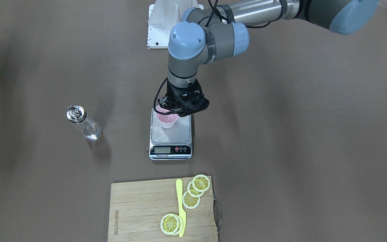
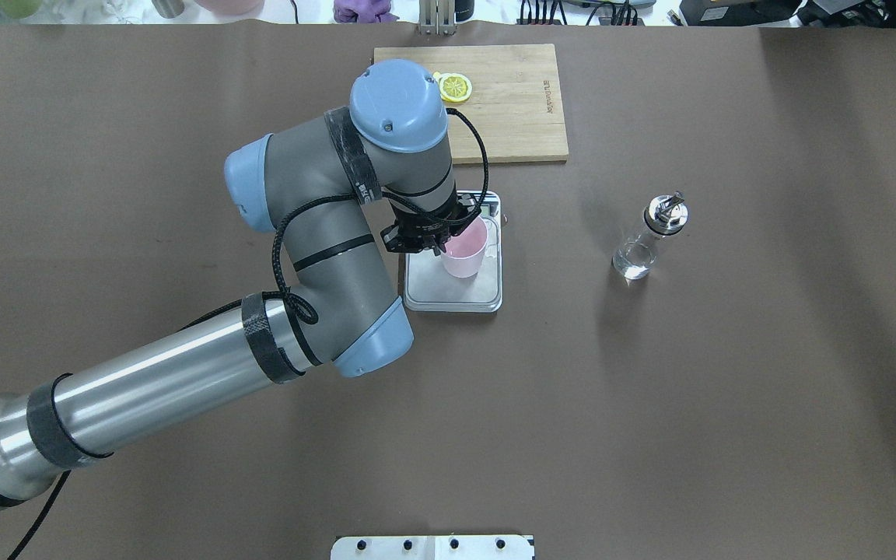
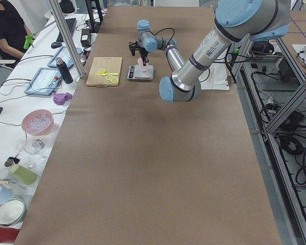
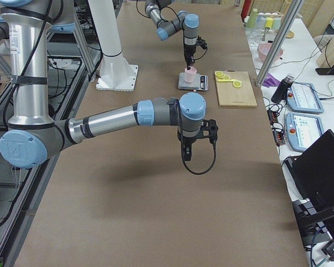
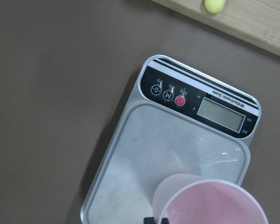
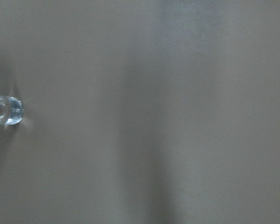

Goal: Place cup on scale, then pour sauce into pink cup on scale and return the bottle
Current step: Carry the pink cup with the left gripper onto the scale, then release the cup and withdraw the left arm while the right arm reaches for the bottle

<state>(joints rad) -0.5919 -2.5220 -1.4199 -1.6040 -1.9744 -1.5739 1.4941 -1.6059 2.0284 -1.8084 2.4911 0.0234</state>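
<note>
1. The counter (image 2: 728,389) carries all 3 task things in a band across its middle, closer to the far edge than to the robot's edge.
2. The left arm (image 2: 183,373) reaches in from the near left corner to the scale. The right arm (image 4: 111,119) hangs over bare counter toward the right edge, touching nothing.
3. The cutting board (image 2: 518,117) lies against the far edge with lemon slices and a yellow knife on it. It has no part in the task.
4. The scale (image 2: 452,295) lies just on the robot's side of the board, about midway between the left and right edges, its display strip turned to the far edge.
5. The bottle (image 2: 646,241) stands upright between the scale and the right edge, well apart from both. Its cap is on and a little clear liquid sits low in it. By the look of it, the pour and the return are both undone.
6. The cup (image 2: 463,253) is upright over the scale's platform, and no sauce shows inside. It looks set down or nearly so, but I cannot tell if its base touches.
7. The left claw (image 1: 169,109) is clenched on the cup's rim, so step 1 of 3 seems close to done, with letting go left. The right claw (image 4: 190,150) shows only in a side view, so I cannot tell its state.
</note>
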